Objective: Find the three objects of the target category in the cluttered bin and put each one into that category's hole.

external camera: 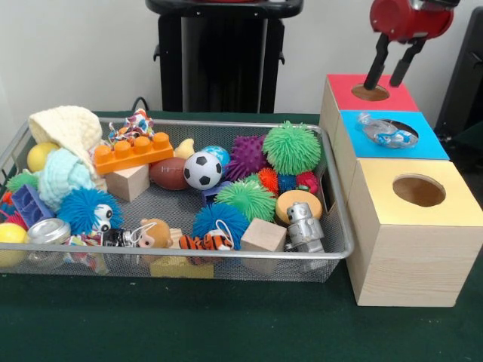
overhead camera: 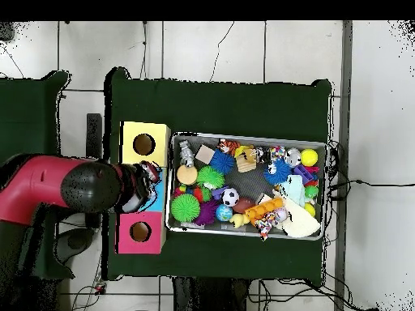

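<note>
Three boxes line the right of the front view, and the gripper (external camera: 391, 78) hangs at upper right over the red box (external camera: 373, 93), fingers widely parted and empty, likely just released, while the cluttered bin (external camera: 337, 226) fills centre-left.

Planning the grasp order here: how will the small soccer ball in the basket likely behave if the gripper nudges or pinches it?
The soccer ball is round and smooth, so it would probably roll when nudged, though the football and purple spiky ball beside it may hem it in. A pinch off centre might squirt it sideways.
</note>
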### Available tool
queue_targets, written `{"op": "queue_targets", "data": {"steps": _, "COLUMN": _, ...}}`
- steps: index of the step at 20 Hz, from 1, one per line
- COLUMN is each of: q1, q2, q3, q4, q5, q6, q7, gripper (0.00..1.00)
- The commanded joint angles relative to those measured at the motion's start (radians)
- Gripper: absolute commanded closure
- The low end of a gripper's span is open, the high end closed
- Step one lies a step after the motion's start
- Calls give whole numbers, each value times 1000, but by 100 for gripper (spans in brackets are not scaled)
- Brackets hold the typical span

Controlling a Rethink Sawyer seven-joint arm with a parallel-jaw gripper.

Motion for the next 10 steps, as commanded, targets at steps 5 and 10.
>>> {"op": "queue_targets", "data": {"steps": 5, "q1": -66, "q2": -159, "q3": 52, "q4": -131, "q5": -102, "q6": -349, "q7": -77, "gripper": 0}}
{"op": "queue_targets", "data": {"steps": 10, "q1": -74, "q2": -176, "q3": 74, "q4": -106, "q5": -104, "q6": -317, "q7": -127, "gripper": 0}}
